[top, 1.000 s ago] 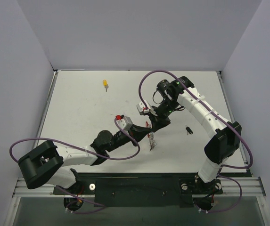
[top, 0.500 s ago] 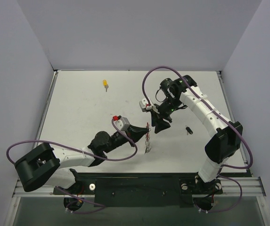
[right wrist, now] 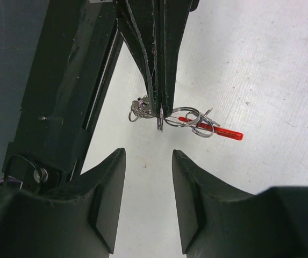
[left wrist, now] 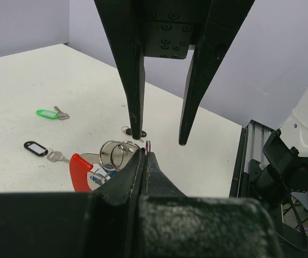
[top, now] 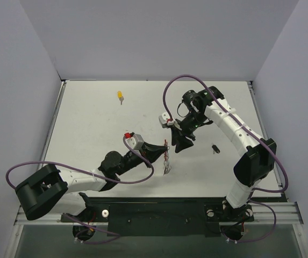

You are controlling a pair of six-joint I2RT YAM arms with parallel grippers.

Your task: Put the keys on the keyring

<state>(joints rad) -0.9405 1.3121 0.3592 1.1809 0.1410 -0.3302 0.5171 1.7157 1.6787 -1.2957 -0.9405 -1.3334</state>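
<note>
White table (top: 89,123); left gripper (left wrist: 144,155) clenched on keyring (right wrist: 199,124), seemingly silver rings, red tab; right gripper (right wrist: 147,161) released.

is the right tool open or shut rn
Open: the right tool has its fingers apart in its wrist view, nothing gripped between them.

Right pincer (right wrist: 147,157) opened

Noted: keyring (left wrist: 80,169) red, with silver rings. Also a yellow-headed key (top: 120,95), green-headed key (left wrist: 49,113) and black-outlined tag (left wrist: 34,145). The table (top: 89,123) is plain white.
</note>
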